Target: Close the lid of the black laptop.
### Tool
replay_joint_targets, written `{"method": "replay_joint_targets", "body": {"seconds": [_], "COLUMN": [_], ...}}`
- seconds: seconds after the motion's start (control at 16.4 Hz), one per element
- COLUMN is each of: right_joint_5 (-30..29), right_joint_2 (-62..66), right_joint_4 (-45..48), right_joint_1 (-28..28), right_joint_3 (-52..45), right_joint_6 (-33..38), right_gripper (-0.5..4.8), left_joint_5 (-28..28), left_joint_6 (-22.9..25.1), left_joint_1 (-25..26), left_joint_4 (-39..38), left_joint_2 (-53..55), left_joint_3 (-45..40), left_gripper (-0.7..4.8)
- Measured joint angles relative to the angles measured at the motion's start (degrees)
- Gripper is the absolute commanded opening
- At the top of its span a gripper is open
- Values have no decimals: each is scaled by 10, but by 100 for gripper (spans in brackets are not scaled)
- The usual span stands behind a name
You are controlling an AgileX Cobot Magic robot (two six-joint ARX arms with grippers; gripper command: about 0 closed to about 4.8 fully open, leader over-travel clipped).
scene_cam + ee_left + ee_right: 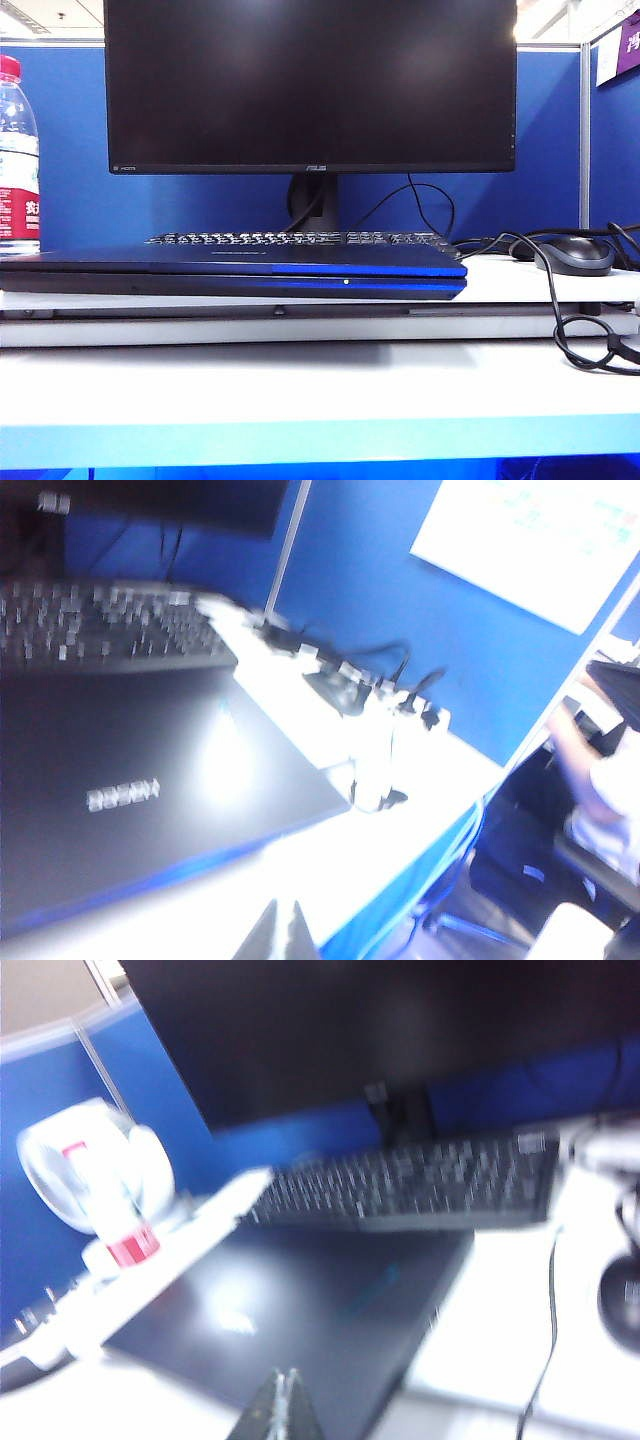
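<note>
Left hand (278, 930) and right hand (280, 1405): both with fingers pressed together, holding nothing, raised above the near edge of the slim black laptop (235, 275). Neither shows in the exterior view. Laptop lies flat on the white counter (300, 385); its glossy black lid (150, 780) is fully down on the base, one small light on the front edge. Behind it: black keyboard (300, 239), then black ASUS monitor on a stand (310, 85). Clear water bottle with red label (17, 160) at left, dark mouse (573, 254) at right.
</note>
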Motion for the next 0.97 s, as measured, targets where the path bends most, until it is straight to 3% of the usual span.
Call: {"method": "replay_joint_targets", "body": {"seconds": [0.49,0.97], "right_joint_5": [50,49], "right_joint_2": [0,0], "right_joint_4": [129,124], "right_joint_1": [0,0], "right_joint_3": [-166,-204], "right_joint_6": [2,3], "right_gripper": [-6,-7], "left_joint_5": [-1,-10], "left_joint_6": [-27,-38], "left_joint_1": [0,0], "left_joint_4": [28,33], "left_joint_2": [0,0], "left_joint_3": [-75,-77], "left_gripper": [-5,-5]}}
